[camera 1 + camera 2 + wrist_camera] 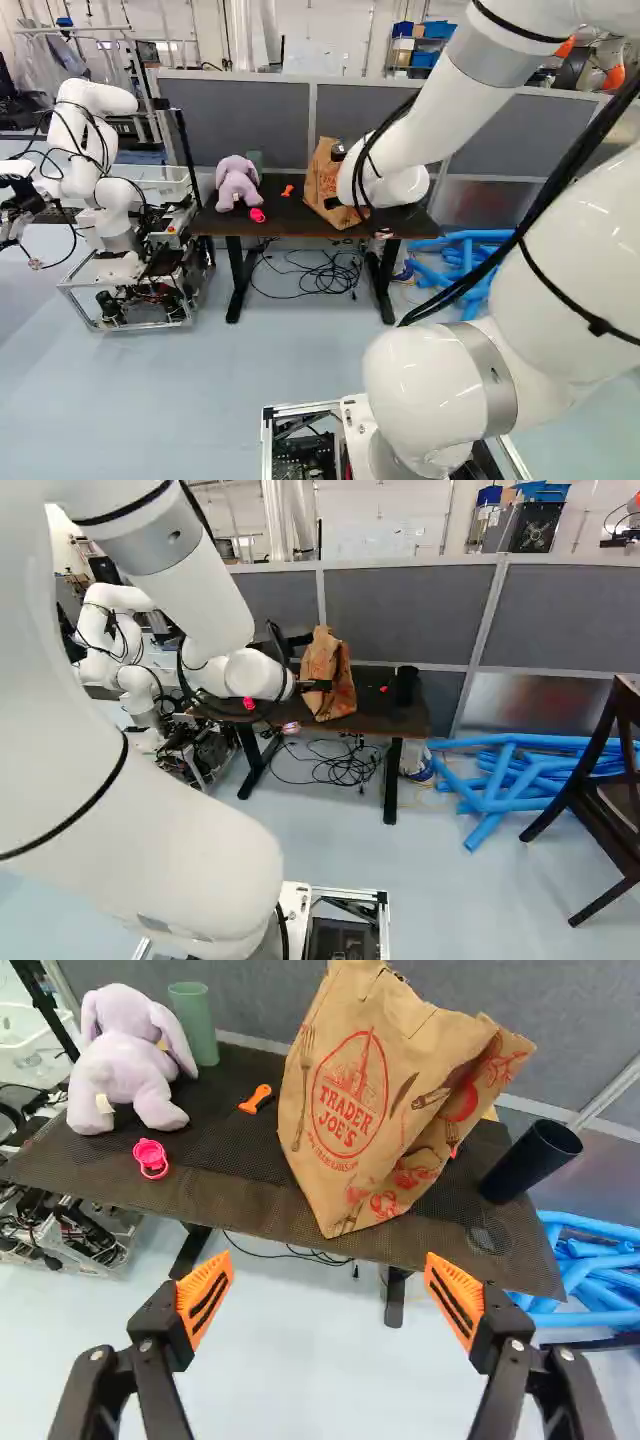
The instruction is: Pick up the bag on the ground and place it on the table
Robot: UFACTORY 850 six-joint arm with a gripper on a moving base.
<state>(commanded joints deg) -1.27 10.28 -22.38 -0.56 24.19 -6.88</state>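
Observation:
My gripper [302,662] is at the end of the arm, on the near side of the brown paper bag [325,675] in the right base view. In the wrist view the gripper [330,1300] is wide open, nothing between its orange pads, and the bag [350,1110] is ahead of it, apart from both fingers. The bag rests on the dark table [240,1195], its top creased and its bottom corner at the table's front edge. In the left base view the wrist partly covers the bag [322,180].
A purple plush toy [125,1060], green cup [194,1022], pink ring [151,1157], orange piece [256,1099] and black cup [530,1160] share the tabletop. Blue tubes [500,780] and a wooden chair [610,790] are to the right. Another robot [95,180] stands left. Cables [325,275] lie underneath.

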